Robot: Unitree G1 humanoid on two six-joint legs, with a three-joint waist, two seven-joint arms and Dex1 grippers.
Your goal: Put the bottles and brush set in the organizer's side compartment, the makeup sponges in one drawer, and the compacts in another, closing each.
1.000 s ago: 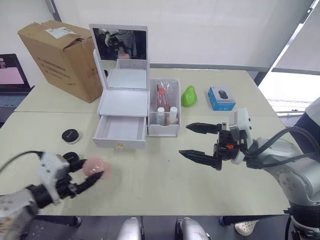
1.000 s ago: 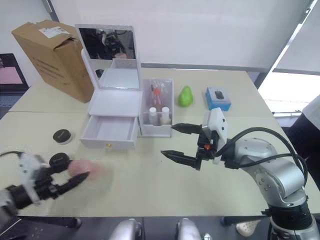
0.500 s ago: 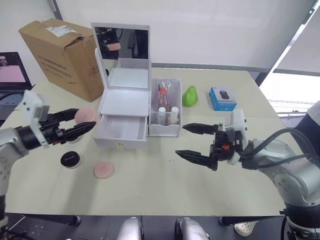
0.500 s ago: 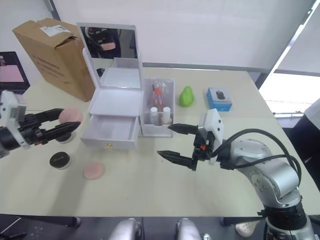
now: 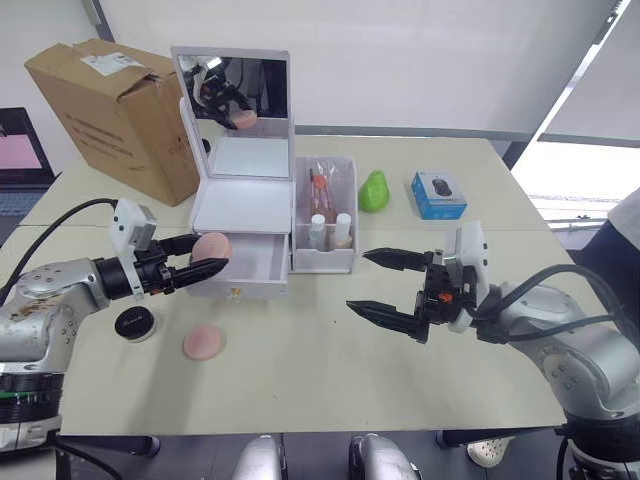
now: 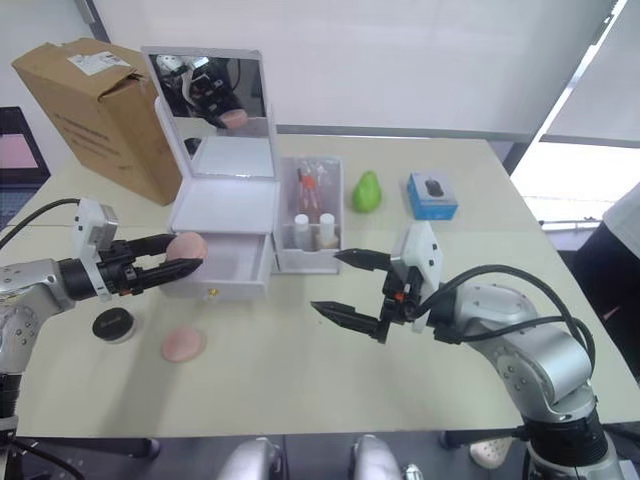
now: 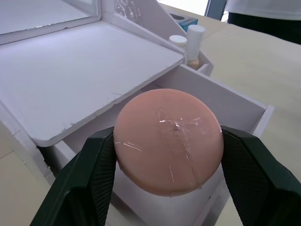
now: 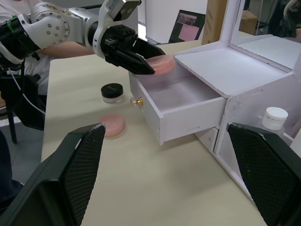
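Left gripper (image 5: 207, 266) reaches level toward open drawer (image 5: 246, 263), fingers clamped on sponge (image 5: 212, 245); right gripper (image 5: 385, 285) hovers, fingers apart.

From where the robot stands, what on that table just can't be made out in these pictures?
- Second black-lidded round compact: one round black-lidded compact shows; the left arm may hide another.
- White print on that lid: too small to read.
- Floor of the white organizer's open drawer: partly covered by the left gripper holding a round pink makeup sponge.
- Clear pouch of orange-handled brushes: lower part hidden by the translucent side bin.
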